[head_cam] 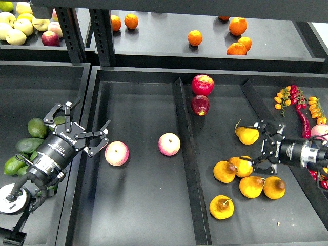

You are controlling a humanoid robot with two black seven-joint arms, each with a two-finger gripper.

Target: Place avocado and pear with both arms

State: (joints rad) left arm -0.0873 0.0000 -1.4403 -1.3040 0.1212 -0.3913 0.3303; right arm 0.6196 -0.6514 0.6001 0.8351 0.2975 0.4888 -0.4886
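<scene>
Several avocados lie in the left tray; the darkest, elongated avocado (28, 145) lies beside my left arm, with a rounder dark one (37, 127) above it and a brighter green one (14, 164) below. My left gripper (83, 124) is open and empty, over the tray edge just right of the avocados. Several yellow-orange pears lie in the right compartment. One pear (247, 135) is just left of my right gripper (260, 143), another (241, 165) just below it. The right gripper is open and empty, its fingers pointing left between these two pears.
Two pink apples (117, 153) (169, 144) lie in the middle compartment, and two red apples (203, 84) behind the divider (183, 133). Oranges (195, 37) sit on the back shelf, yellow apples (16, 36) at back left, and chillies (302, 120) at far right.
</scene>
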